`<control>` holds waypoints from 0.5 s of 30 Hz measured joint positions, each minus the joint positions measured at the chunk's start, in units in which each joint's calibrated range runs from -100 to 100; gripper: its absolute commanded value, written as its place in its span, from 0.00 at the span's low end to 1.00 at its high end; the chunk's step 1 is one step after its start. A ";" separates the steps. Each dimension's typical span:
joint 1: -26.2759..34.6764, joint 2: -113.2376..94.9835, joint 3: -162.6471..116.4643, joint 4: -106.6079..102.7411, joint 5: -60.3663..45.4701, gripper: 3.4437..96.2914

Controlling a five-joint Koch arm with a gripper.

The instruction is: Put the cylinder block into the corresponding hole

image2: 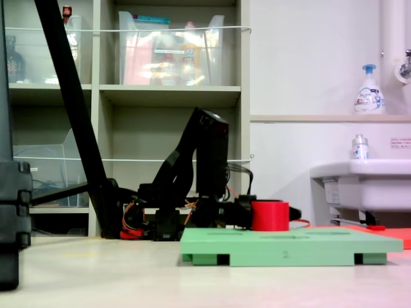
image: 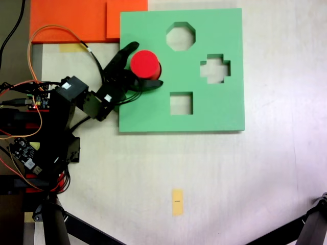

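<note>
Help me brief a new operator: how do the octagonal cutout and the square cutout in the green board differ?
The octagonal cutout has eight sides; the square cutout has four. In the first exterior view, the octagonal cutout sits near the green board's top edge, the square cutout nearer its bottom edge. The octagonal cutout looks slightly larger. Both are empty, showing the pale table beneath.

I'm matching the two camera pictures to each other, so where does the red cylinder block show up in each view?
First exterior view: the cylinder block is upper centre-left, over the green foam board's left part, between the gripper's fingers.
Second exterior view: the cylinder block is right of centre, at the top face of the green foam board.
Shared landmark: the green foam board.
</note>
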 measured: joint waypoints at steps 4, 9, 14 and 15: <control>0.00 0.00 -0.10 0.00 0.00 0.85; 0.00 0.00 -0.49 0.00 0.00 0.90; 0.10 -2.19 -1.86 0.00 -0.49 0.93; 0.24 -3.83 -3.33 0.00 -0.54 0.93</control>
